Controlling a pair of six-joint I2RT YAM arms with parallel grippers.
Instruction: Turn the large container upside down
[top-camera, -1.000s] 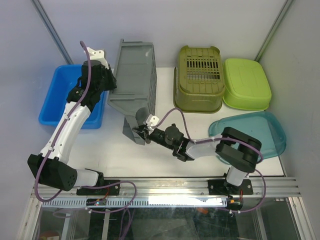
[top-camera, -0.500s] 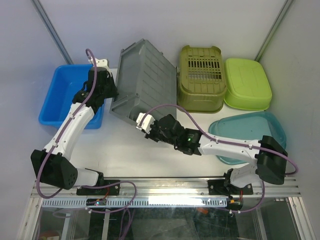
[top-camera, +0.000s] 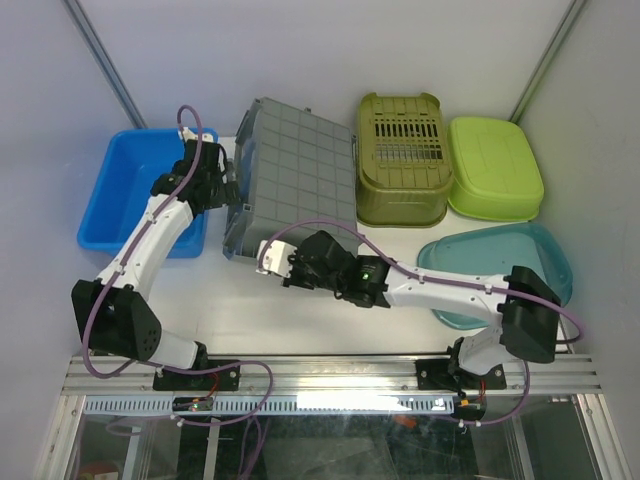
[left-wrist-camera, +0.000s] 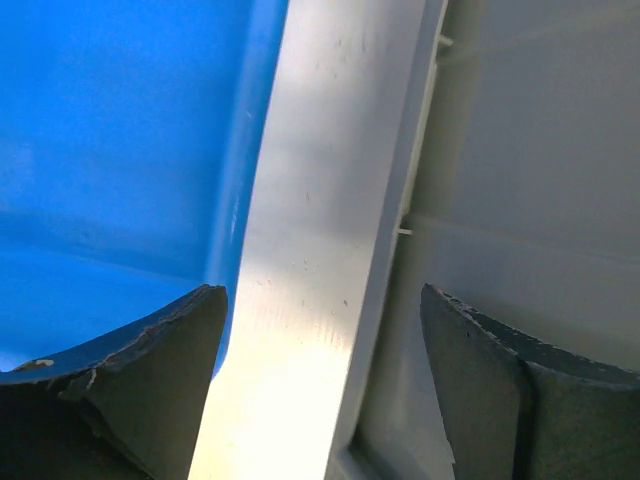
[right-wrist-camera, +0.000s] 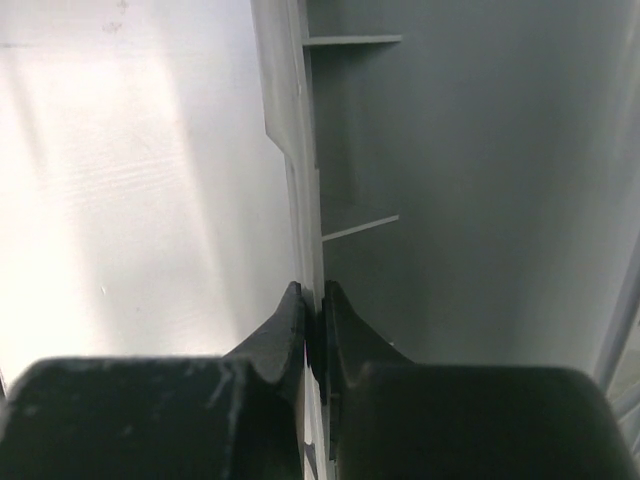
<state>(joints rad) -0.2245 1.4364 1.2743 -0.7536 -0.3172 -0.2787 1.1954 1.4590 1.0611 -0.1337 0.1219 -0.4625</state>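
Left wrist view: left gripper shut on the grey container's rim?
No: the left gripper stands open, the grey container's rim running between its fingers with gaps either side.

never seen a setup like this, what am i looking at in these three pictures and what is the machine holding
You are looking at two white robot arms bolted to the near edge of a table. The wide picture comes from a fixed camera above and behind them. The two close-ups come from a small camera on each wrist.

On the table are a blue tub, a big grey container with its gridded underside facing up, an olive basket, a lime green tub and a teal lid.

The right fingers are pinched shut on a thin edge of the grey container. The left fingers are open, with the container's rim showing between them and the blue tub just beside.
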